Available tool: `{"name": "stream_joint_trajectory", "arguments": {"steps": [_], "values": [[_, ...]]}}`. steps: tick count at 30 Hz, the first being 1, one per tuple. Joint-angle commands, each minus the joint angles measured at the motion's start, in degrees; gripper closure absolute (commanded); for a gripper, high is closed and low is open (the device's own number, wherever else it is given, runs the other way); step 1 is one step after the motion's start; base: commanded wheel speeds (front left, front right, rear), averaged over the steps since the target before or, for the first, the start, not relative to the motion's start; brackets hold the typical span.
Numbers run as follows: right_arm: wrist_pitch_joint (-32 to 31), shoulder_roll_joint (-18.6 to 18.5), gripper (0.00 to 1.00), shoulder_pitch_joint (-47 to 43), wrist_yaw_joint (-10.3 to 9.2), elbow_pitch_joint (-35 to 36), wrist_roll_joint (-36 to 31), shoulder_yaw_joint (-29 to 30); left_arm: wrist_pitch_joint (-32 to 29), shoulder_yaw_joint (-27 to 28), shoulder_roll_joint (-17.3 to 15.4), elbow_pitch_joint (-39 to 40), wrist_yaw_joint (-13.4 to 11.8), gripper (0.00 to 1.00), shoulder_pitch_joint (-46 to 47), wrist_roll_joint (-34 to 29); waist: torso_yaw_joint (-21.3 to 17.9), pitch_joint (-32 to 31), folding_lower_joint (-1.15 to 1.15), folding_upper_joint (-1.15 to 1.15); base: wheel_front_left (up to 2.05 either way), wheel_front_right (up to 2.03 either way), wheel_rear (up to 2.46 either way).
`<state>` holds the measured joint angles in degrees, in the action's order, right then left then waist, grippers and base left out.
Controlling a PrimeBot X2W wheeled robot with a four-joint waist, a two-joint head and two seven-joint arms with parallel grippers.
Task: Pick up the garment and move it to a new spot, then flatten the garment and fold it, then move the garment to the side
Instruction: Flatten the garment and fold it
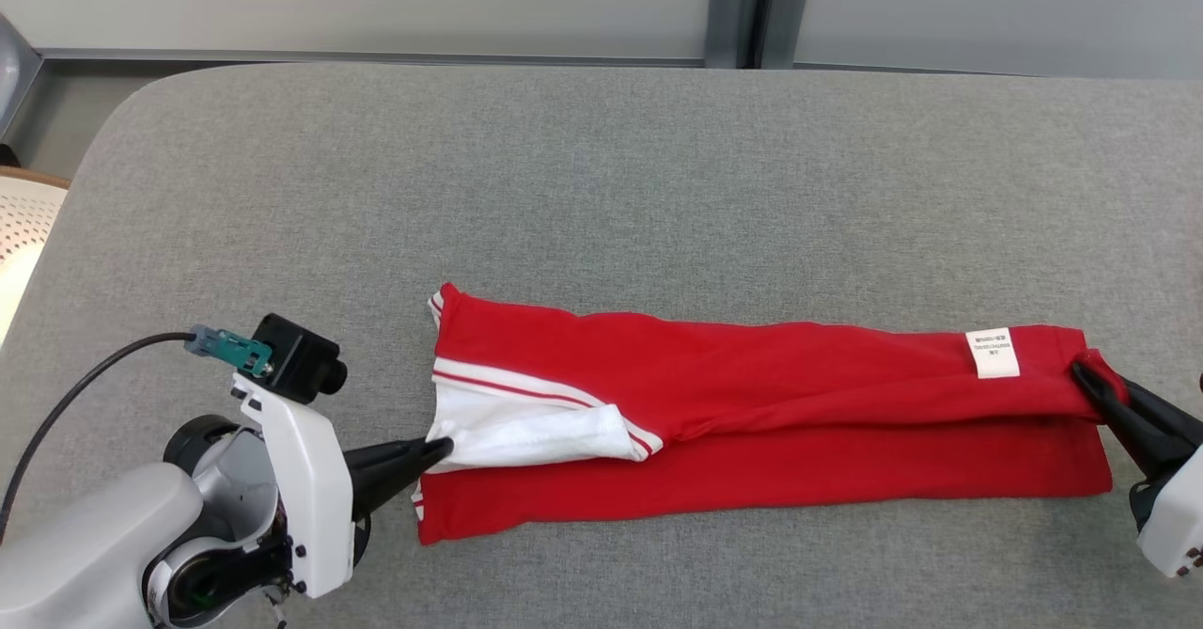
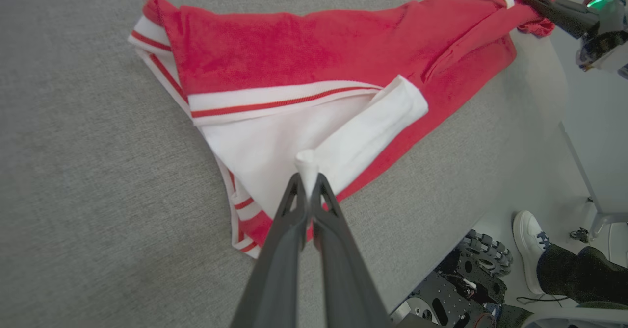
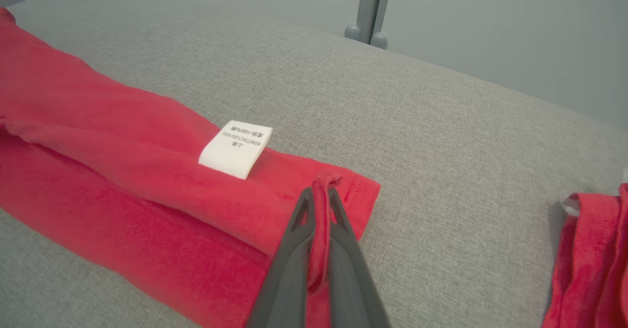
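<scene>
1. The red cloth garment (image 1: 752, 394), trimmed with red-and-white stripes, lies folded into a long band on the grey fabric-covered bench (image 1: 601, 187). It stretches from one set of jaws to the other.
2. The left jaws are closed on a pinch of the white cloth panel (image 2: 274, 141) at the striped end. A rolled white flap (image 2: 373, 122) lies just past their tips.
3. The right jaws are closed on a raised ridge of red hem at the opposite end's corner.
4. A small white printed label (image 3: 235, 149) sits on the red cloth near the right jaws, on the side toward the left jaws.
5. On the right jaws' other side, well apart, a strip of red cloth (image 3: 588, 259) shows; what it belongs to I cannot tell.
6. Past the bench edge beside the left jaws, a person's white shoe (image 2: 527, 249) stands near a dark wheeled base (image 2: 466, 279).
</scene>
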<state>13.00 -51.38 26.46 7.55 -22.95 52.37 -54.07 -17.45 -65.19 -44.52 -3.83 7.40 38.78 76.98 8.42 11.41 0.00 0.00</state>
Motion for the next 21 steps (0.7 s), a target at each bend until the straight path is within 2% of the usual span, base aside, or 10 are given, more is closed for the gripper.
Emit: {"name": "stream_joint_trajectory", "arguments": {"steps": [1, 9, 10, 11, 13, 14, 18, 21], "values": [[-0.30, -0.50, 1.00, 0.72, -0.12, 0.24, 0.75, -0.24, -0.29, -0.04, -0.27, 0.27, -0.10, 1.00, -0.74, 0.29, -0.27, -0.11, 0.00, 0.00, 0.00, 0.00, 0.00], [-3.11, -2.82, 1.00, 2.57, -0.12, 1.63, 5.93, -7.08, -3.22, -1.65, -1.03, 1.16, -0.72, 1.00, -2.03, 1.32, -1.27, -0.35, 0.00, 0.00, 0.00, 0.00, 0.00], [-4.53, -3.71, 0.00, 2.88, -0.12, 2.79, 7.84, -8.87, -4.06, -2.28, -1.04, 0.60, -1.25, 1.00, -2.26, 1.16, -1.37, -0.42, 0.00, 0.00, 0.00, 0.00, 0.00], [-4.71, -4.15, 0.00, 3.18, -0.12, 3.11, 9.13, -9.25, -4.38, -2.52, -1.04, 0.40, -1.35, 0.82, -2.28, 1.11, -1.42, -0.46, 0.00, 0.00, 0.00, 0.00, 0.00], [-4.64, -4.84, 0.00, 3.72, -0.10, 4.81, 11.06, -10.29, -4.66, -2.45, -0.83, 0.11, -1.94, 0.24, -2.39, 1.99, -1.48, -0.55, 0.00, 0.00, 0.00, 0.00, 0.00], [-4.59, -5.58, 0.00, 4.04, -0.11, 5.16, 11.52, -10.84, -4.88, -2.40, -0.78, 0.01, -2.12, 0.00, -2.61, 2.48, -1.49, -0.58, 0.00, 0.00, 0.00, 0.00, 0.00], [-3.01, -7.13, 0.00, 5.32, -0.11, 6.26, 14.68, -11.53, -4.52, -1.66, -0.92, -0.20, -2.84, 0.00, -2.72, 3.32, -1.31, -0.81, 0.00, 0.00, 0.00, 0.00, 0.00], [-0.42, -7.35, 0.00, 6.02, -0.11, 5.49, 18.29, -9.69, -2.07, -0.01, -0.73, -0.38, -2.95, 0.00, -1.96, 3.15, -1.13, -1.09, 0.00, 0.00, 0.00, 0.00, 0.00]]}}
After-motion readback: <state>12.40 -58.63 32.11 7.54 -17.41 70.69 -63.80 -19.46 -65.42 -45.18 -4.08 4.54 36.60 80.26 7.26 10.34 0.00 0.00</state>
